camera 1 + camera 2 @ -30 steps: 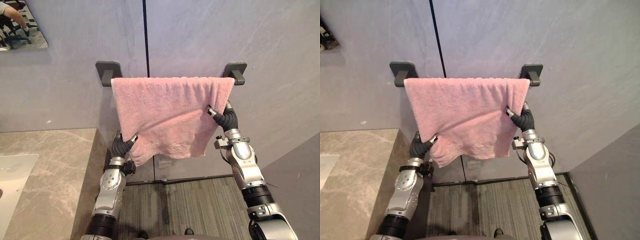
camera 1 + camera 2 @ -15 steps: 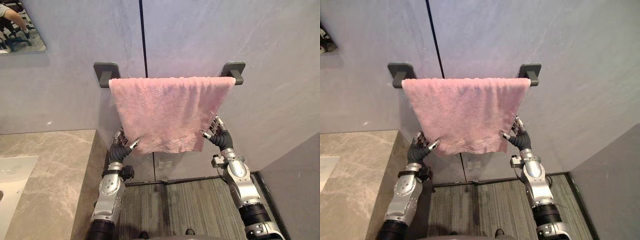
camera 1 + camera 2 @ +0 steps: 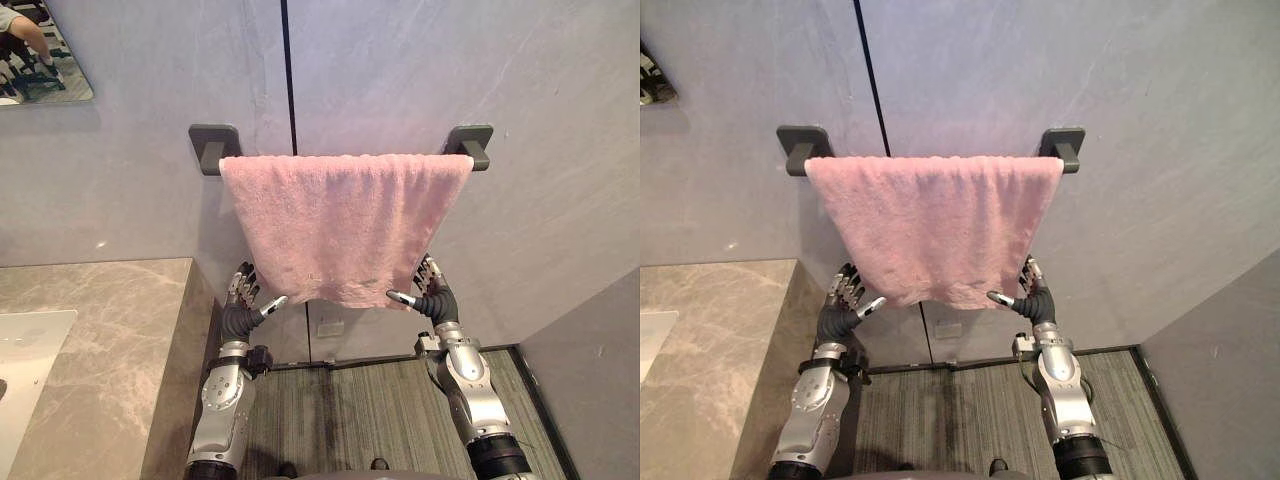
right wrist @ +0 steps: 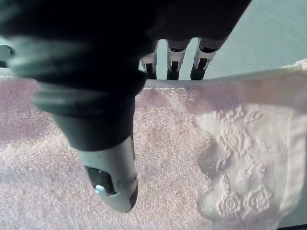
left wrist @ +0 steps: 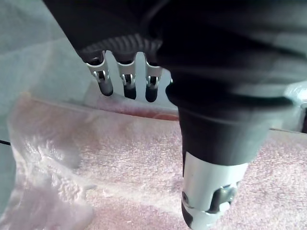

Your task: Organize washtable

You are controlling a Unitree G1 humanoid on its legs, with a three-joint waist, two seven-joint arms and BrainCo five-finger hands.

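Observation:
A pink towel (image 3: 340,225) hangs spread over a dark wall rail with a bracket at each end (image 3: 212,146). My left hand (image 3: 241,308) is beside the towel's lower left corner, fingers straight and apart from the cloth. Beside the lower right corner my right hand (image 3: 430,296) is open too, thumb stretched toward the hem. The left wrist view has the left hand's fingers (image 5: 126,79) straight above the towel (image 5: 120,158). In the right wrist view the straight fingers (image 4: 173,62) and thumb hold nothing, with the towel (image 4: 182,139) behind.
A marble-look counter (image 3: 100,340) with a white basin (image 3: 25,350) lies at the lower left. A mirror corner (image 3: 40,60) hangs at the upper left. Grey wall panels stand behind the rail, and striped grey floor (image 3: 350,420) lies below.
Both hands have let go of the towel's lower corners and opened beside them. The towel now hangs flat and straight on the rail.

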